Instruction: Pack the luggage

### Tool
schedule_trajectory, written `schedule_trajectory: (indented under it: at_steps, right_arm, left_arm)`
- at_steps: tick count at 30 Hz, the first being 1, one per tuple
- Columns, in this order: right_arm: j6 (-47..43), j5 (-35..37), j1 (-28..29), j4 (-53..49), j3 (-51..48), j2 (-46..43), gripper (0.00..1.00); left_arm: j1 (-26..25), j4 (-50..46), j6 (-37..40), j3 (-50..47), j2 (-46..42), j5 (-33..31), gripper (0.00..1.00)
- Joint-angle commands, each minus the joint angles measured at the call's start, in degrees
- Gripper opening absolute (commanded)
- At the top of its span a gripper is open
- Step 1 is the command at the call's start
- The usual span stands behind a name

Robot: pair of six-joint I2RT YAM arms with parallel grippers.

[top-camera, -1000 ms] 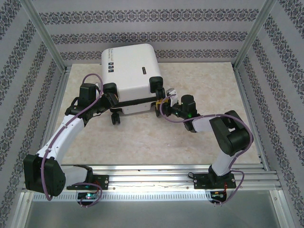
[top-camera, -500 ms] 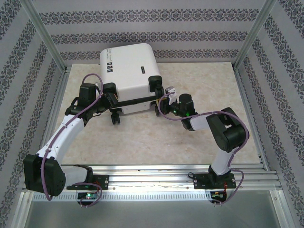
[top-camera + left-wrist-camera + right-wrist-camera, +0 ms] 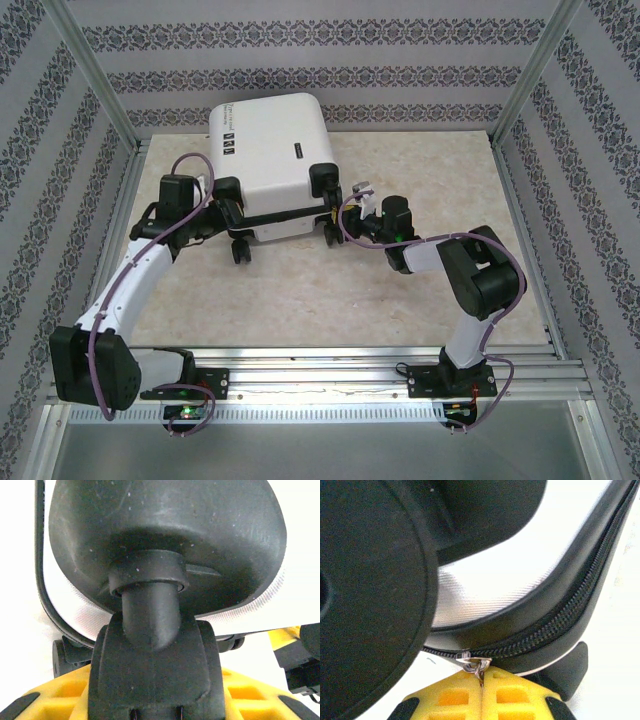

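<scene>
The luggage (image 3: 270, 150) is a white hard-shell suitcase lying closed at the back of the table, its black casters (image 3: 240, 252) facing me. My left gripper (image 3: 228, 208) sits at its near left corner. In the left wrist view its yellow fingers (image 3: 45, 700) are closed on either side of a black caster mount (image 3: 150, 625) below the white shell (image 3: 62, 600). My right gripper (image 3: 346, 214) is at the near right corner. Its yellow fingertips (image 3: 455, 697) are pressed together on the metal zipper pull (image 3: 476, 664) of the black zipper (image 3: 555, 625), beside a large black wheel (image 3: 365, 590).
Bare beige tabletop (image 3: 300, 300) lies in front of and to the right of the suitcase. Aluminium posts (image 3: 525, 90) and patterned walls close in the sides and back. A metal rail (image 3: 320, 365) with both arm bases runs along the near edge.
My right gripper has closed on the zipper pull. The suitcase and my left gripper have shifted slightly to the left.
</scene>
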Motion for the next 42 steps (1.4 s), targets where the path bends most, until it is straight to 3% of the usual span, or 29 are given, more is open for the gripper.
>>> schedule_trajectory:
  at_steps: [1,8,10,13,15,17,21,25,30,34,42]
  right_arm:
    - [3.1,1.2,-2.0,3.0,-1.4,-0.9,0.00]
    - [2.7,-0.1,5.7,1.7,-2.8,-3.0,0.00]
    - [2.2,0.6,7.6,0.4,-1.9,-3.1,0.00]
    - [2.9,0.5,7.9,0.8,-0.8,-2.5,0.00]
    - [2.8,-0.3,7.9,0.6,0.1,-2.2,0.00]
    - [2.5,-1.4,7.9,0.2,1.1,-1.8,0.00]
    - [2.7,-3.2,7.8,0.2,2.1,-1.1,0.00]
    - [2.8,-3.7,7.7,-0.2,2.3,-0.8,0.00]
    - [1.9,-6.4,7.4,-3.1,3.1,-1.0,0.00]
    - [1.9,-6.7,6.9,-5.3,3.3,-1.5,0.00]
    - [-0.4,-8.6,6.2,-15.2,6.0,-2.2,0.00]
  left_arm:
    - [4.7,1.3,11.0,4.7,-0.5,1.3,0.00]
    - [15.0,0.7,13.9,6.4,2.0,-0.7,0.00]
    - [16.1,0.2,14.5,7.7,2.6,-0.8,0.05]
    - [16.1,-0.5,14.0,9.3,1.7,0.8,0.24]
    - [14.6,-0.6,13.1,9.6,-0.4,1.2,0.49]
    - [12.3,-1.9,13.0,10.4,-2.3,0.2,0.60]
    - [5.3,-3.4,11.8,11.0,-6.4,-4.6,0.67]
    - [-2.2,-3.1,8.5,10.7,-8.0,-8.2,0.68]
    - [-16.3,-2.5,4.4,9.7,-6.6,-15.5,0.68]
    - [-24.8,-1.7,2.7,9.2,-3.2,-19.3,0.68]
    - [-32.2,-2.7,2.7,13.8,6.9,-23.4,0.68]
